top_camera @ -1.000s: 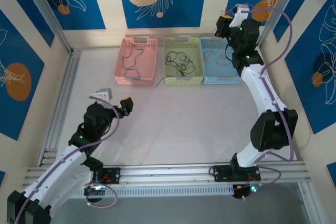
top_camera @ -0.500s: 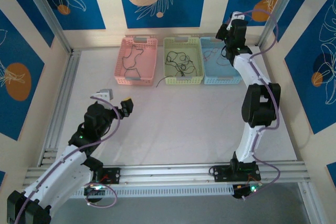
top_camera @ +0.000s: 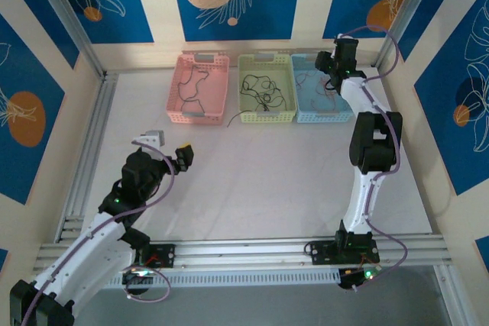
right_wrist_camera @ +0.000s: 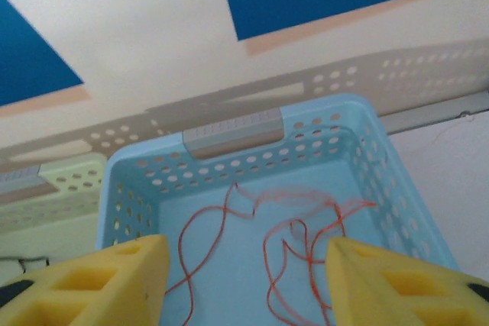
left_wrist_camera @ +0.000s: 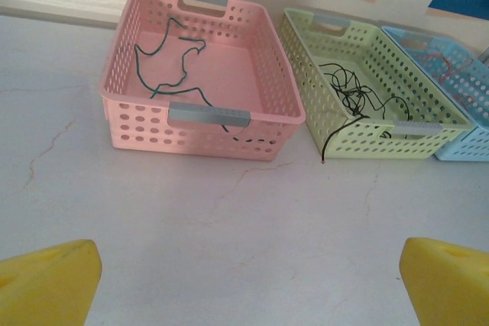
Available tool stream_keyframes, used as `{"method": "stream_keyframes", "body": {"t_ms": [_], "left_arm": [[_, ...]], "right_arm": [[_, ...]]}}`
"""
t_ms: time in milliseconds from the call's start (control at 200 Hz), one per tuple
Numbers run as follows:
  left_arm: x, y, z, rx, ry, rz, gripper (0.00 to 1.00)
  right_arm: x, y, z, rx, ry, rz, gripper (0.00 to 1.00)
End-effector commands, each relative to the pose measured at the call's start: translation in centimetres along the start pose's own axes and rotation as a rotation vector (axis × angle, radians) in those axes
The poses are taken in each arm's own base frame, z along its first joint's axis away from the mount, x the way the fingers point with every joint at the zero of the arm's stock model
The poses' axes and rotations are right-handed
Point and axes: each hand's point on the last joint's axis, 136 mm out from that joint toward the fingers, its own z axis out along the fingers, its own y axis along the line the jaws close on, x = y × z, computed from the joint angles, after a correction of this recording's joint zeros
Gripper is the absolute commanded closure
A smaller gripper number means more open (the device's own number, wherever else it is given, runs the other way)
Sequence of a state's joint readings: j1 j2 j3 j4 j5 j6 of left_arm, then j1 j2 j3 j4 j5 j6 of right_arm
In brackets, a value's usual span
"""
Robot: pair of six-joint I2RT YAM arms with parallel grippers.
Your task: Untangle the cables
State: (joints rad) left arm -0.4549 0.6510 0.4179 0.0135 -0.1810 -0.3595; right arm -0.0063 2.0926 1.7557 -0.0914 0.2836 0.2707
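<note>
Orange-red cable (right_wrist_camera: 294, 223) lies in loose loops on the floor of the blue basket (right_wrist_camera: 199, 173). The right tool (right_wrist_camera: 244, 253) hangs just above it with its yellow fingers apart and nothing between them. This cable looks sorted, so the step in hand is probably the retreat. It would go best as a straight lift, high enough to clear the rim before any sideways swing. The strand is light enough to cling to a pad, so the fingers should be watched on the way up.

What seems left is the black tangle (left_wrist_camera: 348, 89) in the green basket (left_wrist_camera: 374, 143), the middle 1 of 3 standing side by side. 1 end hangs over its front wall and reaches the desk (left_wrist_camera: 229, 219). That free end is likely the best place to grip, pulled slowly so that knots do not tighten.

A single dark cable (left_wrist_camera: 172, 74) rests in the pink basket (left_wrist_camera: 199, 131). The left tool (left_wrist_camera: 248, 272) hovers over bare desk well short of the baskets, fingers wide apart and empty.

The perforated walls could snag a strand, and such light baskets may slide or tip under a pull.
</note>
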Motion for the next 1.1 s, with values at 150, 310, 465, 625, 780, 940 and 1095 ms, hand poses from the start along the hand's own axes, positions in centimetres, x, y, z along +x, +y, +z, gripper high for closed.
{"method": "stream_keyframes", "body": {"t_ms": [150,310,465,625,780,940,1095], "left_arm": [[-0.3,-0.3,-0.1,0.017,-0.01,0.008,0.0],[-0.5,0.0,-0.1,-0.005,-0.022,0.013,0.0],[-1.6,0.9,-0.3,-0.06,-0.079,0.022,0.0],[-3.9,2.3,-0.6,-0.155,-0.185,0.062,0.01],[-5.3,5.0,-0.4,-0.344,-0.281,0.181,0.0],[-5.4,6.3,0.7,-0.448,-0.335,0.313,0.0],[-3.6,6.6,3.9,-0.427,-0.233,0.495,0.0]], "right_arm": [[-2.4,3.5,-5.3,-0.147,0.024,0.046,0.43],[-1.2,4.5,-8.7,-0.177,0.016,0.057,0.43],[1.4,5.0,-12.6,-0.181,-0.012,0.044,0.42],[4.8,5.0,-16.5,-0.149,-0.052,-0.043,0.33],[8.4,3.0,-18.8,-0.104,-0.082,-0.102,0.27],[11.3,-0.9,-20.0,0.012,-0.156,-0.09,0.01],[13.7,-3.1,-19.8,0.03,-0.158,-0.118,0.0]]}}
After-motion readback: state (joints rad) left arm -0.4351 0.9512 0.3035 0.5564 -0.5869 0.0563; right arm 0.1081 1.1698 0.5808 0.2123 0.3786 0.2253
